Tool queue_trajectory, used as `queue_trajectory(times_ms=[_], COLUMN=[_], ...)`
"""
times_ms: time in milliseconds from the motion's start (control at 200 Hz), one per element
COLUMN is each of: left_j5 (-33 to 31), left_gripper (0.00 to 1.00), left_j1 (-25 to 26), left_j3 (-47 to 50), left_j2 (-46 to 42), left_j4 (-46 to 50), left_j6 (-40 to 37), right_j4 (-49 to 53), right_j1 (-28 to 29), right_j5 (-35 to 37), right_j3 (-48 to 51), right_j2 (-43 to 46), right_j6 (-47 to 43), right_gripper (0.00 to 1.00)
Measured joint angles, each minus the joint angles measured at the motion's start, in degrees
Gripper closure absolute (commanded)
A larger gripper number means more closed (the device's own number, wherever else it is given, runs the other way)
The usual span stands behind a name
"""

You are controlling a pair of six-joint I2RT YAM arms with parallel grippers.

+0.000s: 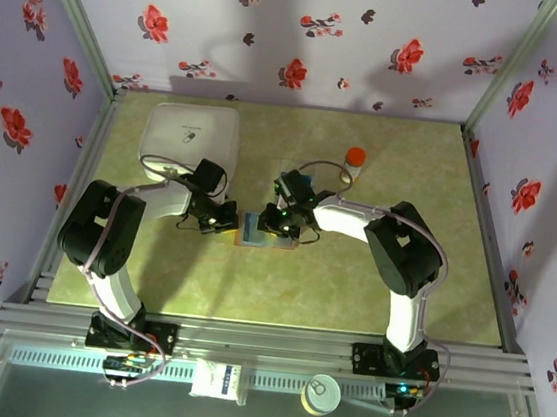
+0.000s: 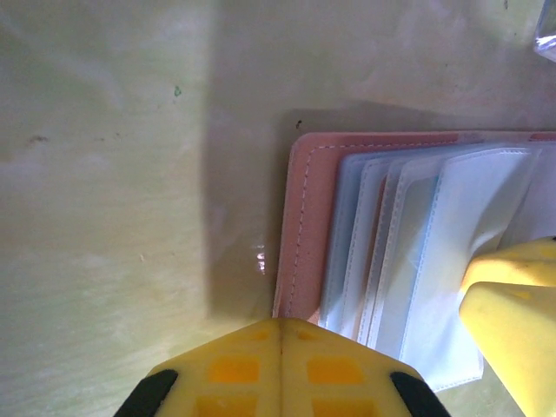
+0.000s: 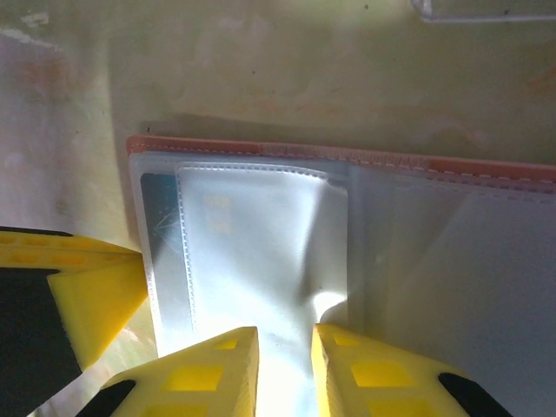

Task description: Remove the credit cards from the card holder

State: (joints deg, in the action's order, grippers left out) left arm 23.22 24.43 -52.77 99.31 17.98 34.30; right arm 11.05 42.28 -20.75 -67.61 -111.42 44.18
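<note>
Right wrist view has the right pincer (image 3: 285,352) nearly together on the near edge of a clear sleeve (image 3: 261,234), which puckers under the pinch. A teal card (image 3: 162,221) sits in the pocket beside it. The holder (image 2: 306,226) lies open mid-worktop (image 1: 414,164), between the arms. The left pincer (image 2: 281,334), fingers together, sits at its tan corner; whether it presses or hovers cannot be told.

To do this well, the left should pin the cover flat while the right catches card rather than plastic alone, then draws it out in line with the pocket.

Room between the two pincers is tight. The tray (image 3: 469,9) lies just past the holder's far edge, with the bottle (image 1: 355,157) and container (image 1: 191,138) farther back. The near side looks open.
</note>
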Motion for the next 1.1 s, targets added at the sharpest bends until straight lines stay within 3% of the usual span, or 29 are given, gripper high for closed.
queue_trajectory(times_ms=[280,660,1100], left_j5=[-0.81,-1.38,0.37], left_gripper=[0.95,0.79,0.68], left_j1=[0.00,1.40,4.20], left_j3=[-1.46,-4.31,-4.72], left_j2=[-0.13,-4.79,-0.17], left_j4=[1.73,3.56,0.33], left_j6=[-0.31,0.59,4.35], right_j4=[-5.97,-13.42,-20.59], right_j1=[-1.18,-2.69,-3.74], right_j5=[-3.06,-7.15,-10.40], right_j3=[3.72,7.56,10.80], right_j2=[0.57,0.74,0.74], right_j6=[1.86,4.50,7.91], right_gripper=[0.77,0.77,0.78])
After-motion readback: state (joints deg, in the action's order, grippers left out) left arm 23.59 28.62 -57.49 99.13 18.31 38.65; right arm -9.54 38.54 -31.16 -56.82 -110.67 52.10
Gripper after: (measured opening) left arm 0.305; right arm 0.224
